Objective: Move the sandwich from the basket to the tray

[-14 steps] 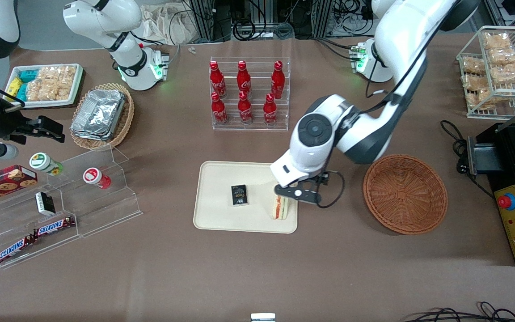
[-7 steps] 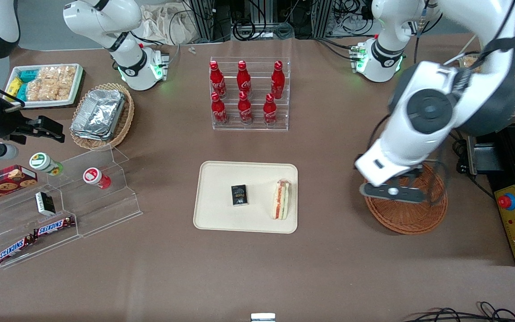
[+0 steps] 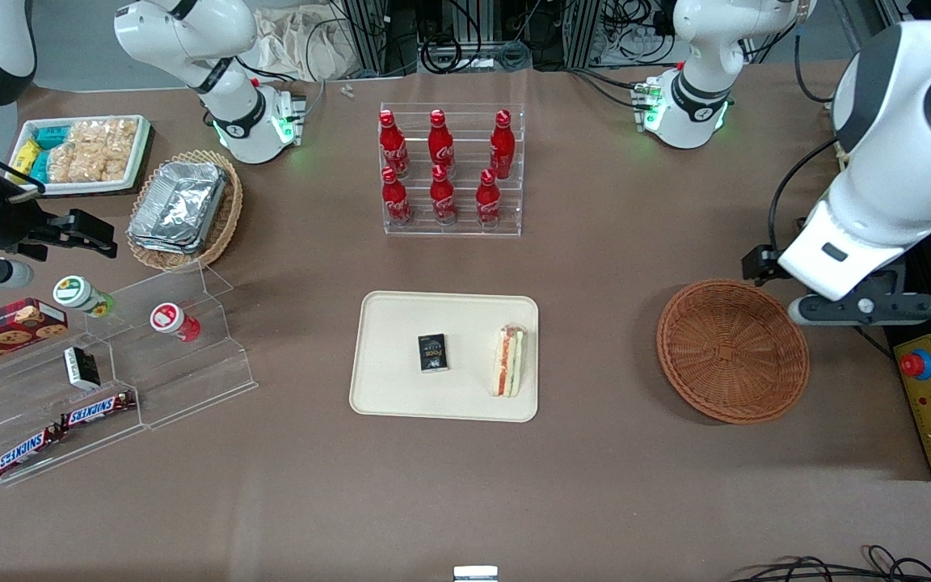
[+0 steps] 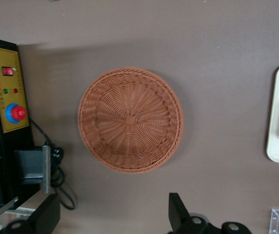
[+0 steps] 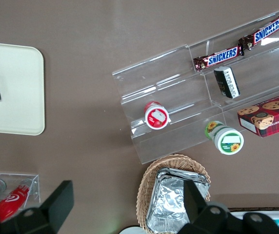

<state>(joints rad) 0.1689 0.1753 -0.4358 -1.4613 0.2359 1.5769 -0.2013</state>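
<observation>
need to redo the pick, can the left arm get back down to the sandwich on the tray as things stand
Probably yes. The sandwich lies on the tray with nothing over it; only a small black box lies beside it. The gripper, open, hangs beside the basket.

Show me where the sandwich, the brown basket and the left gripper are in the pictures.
sandwich (image 3: 507,361): front view, middle of its striped filling edge.
basket (image 3: 732,350): front view, centre of its woven bottom.
gripper (image 4: 111,219): left wrist view, open gap between the fingertips, above the table beside the basket.

Six red bottles (image 3: 441,167) in a clear rack (image 3: 452,225)
</observation>
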